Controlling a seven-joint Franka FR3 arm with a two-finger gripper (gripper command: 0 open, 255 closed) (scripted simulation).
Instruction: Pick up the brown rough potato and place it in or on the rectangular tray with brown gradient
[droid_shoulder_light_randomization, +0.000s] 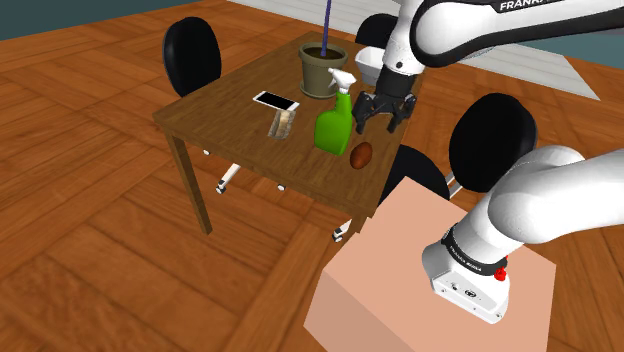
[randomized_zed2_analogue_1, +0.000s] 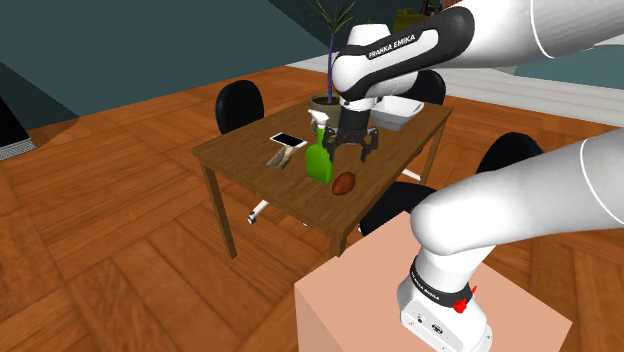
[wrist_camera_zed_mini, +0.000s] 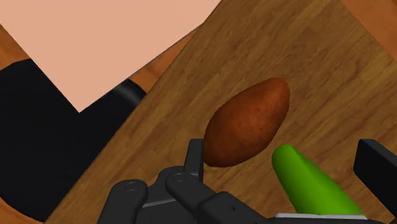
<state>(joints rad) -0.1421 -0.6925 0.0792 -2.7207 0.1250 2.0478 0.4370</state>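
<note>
My fingers (droid_shoulder_light_randomization: 385, 121) hang open over the bench (droid_shoulder_light_randomization: 225, 110), spread wide and gripping nothing. The potato (droid_shoulder_light_randomization: 361, 155) lies on its side on the wood, near the bench edge that faces my stand (droid_shoulder_light_randomization: 400, 260). In the shoulder view it is at about 7 o'clock from my fingers and lower than them. A green spray bottle (droid_shoulder_light_randomization: 333, 125) stands upright just beside it, at the potato's 10 o'clock. In the wrist view the potato (wrist_camera_zed_mini: 247, 122) sits just past one fingertip. A green part of the spray bottle (wrist_camera_zed_mini: 312, 184) pokes in between the two fingers, and I cannot tell whether it touches either. The pale tray (droid_shoulder_light_randomization: 365, 66) sits at the bench's far side, near 12 o'clock from my fingers, partly behind my arm (droid_shoulder_light_randomization: 470, 25) and well apart from the potato.
</note>
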